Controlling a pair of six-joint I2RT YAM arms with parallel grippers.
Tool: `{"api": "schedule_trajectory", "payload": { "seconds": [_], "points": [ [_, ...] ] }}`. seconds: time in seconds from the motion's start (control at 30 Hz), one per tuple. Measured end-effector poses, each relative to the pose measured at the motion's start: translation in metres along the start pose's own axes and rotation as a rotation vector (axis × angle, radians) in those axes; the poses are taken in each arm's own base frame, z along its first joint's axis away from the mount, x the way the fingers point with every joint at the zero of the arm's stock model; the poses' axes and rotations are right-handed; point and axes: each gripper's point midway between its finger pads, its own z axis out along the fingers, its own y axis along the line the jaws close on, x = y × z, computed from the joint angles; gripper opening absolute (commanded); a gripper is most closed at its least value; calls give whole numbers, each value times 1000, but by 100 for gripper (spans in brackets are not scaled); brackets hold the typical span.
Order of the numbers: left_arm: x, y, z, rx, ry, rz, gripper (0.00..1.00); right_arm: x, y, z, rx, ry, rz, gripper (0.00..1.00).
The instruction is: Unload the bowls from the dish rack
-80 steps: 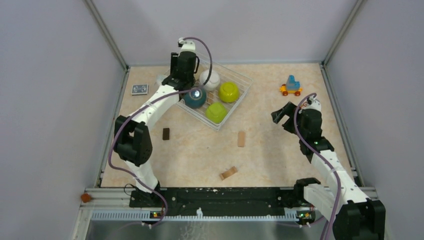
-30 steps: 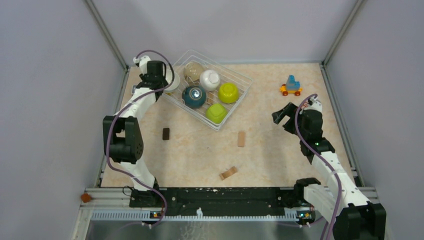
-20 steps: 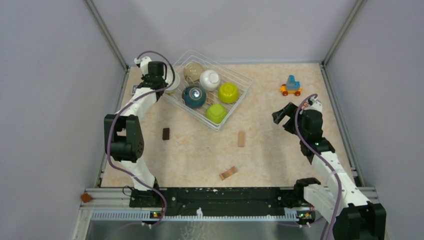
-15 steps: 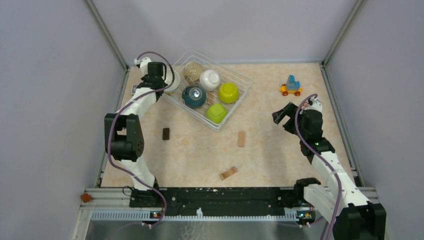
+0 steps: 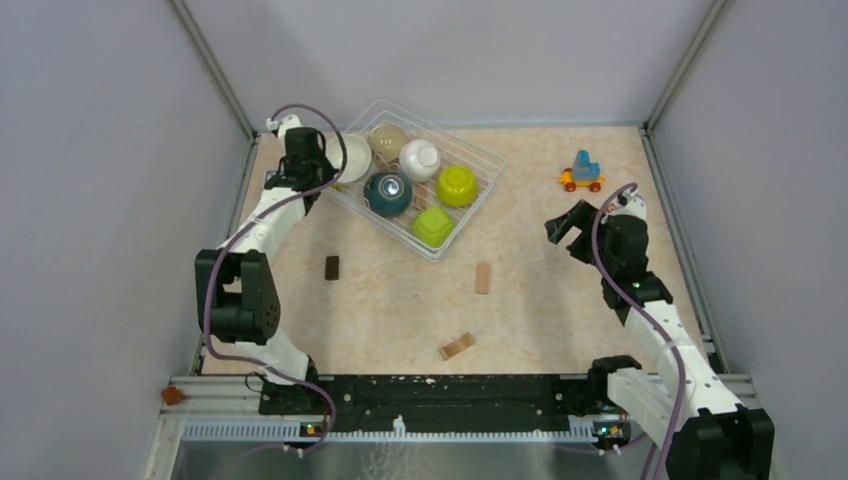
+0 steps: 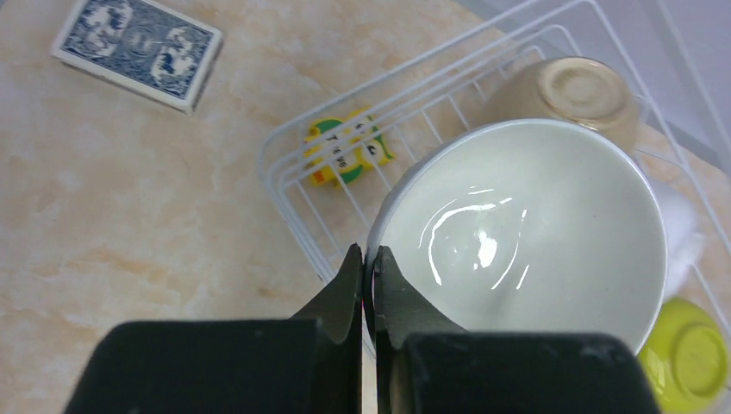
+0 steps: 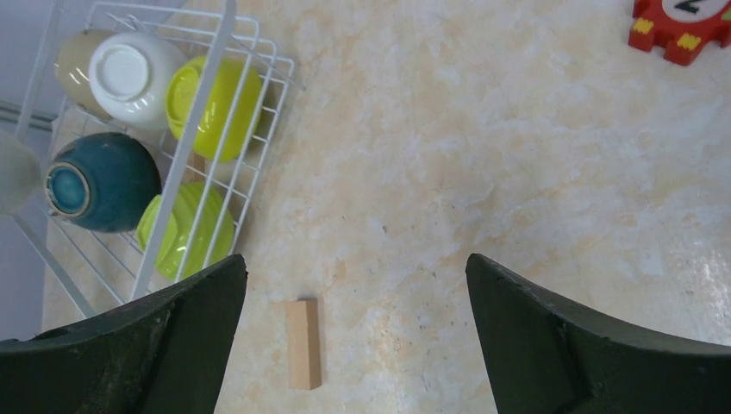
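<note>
Left arm: stretched to far-left corner; left gripper (image 6: pixel 366 259) pinches white bowl (image 6: pixel 526 224) by rim.
Bowl: mouth up, at rack (image 5: pixel 480 195) left corner.
Right arm: bent; right gripper (image 7: pixel 355 259) spread wide, empty, above table (image 5: pixel 560 300).

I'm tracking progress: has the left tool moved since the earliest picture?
Yes. The left tool moved left: from above the dish rack's far side to beyond its left corner, now shut on a white bowl's rim.

I count six bowls: white bowl (image 6: pixel 526 233), second white bowl (image 5: pixel 420 158), beige bowl (image 5: pixel 387 140), dark teal bowl (image 5: pixel 389 193), lime green bowl (image 5: pixel 457 184), second lime green bowl (image 5: pixel 432 226). One dish rack (image 5: pixel 478 196). Two pale blocks: pale wooden block (image 5: pixel 483 277), second pale wooden block (image 5: pixel 457 346). One dark block (image 5: pixel 331 266), one toy vehicle (image 5: pixel 581 172), one card deck (image 6: pixel 136 50).
</note>
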Motion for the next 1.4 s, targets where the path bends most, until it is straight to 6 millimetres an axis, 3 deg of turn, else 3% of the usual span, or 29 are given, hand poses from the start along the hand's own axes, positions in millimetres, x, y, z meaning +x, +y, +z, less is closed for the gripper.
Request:
{"api": "schedule_trajectory", "payload": {
  "seconds": [0.3,0.4,0.67,0.87,1.13,1.4],
  "points": [
    [-11,-51,-42,276,11,-58,0,-26,27,-7,-70,-31,-20,94],
    [-5,-73,-55,359,31,-65,0,-29,35,-6,-84,-18,-24,94],
    [49,-148,-99,534,115,27,0,-16,72,-5,-131,53,-95,90],
    [90,-189,-134,597,119,145,0,-18,106,-9,-155,43,-182,81],
    [136,-218,-166,586,36,362,0,-12,128,-11,-161,39,-256,64],
    [169,-236,-178,561,-27,532,0,-5,117,5,-86,51,-284,44]
  ]
}}
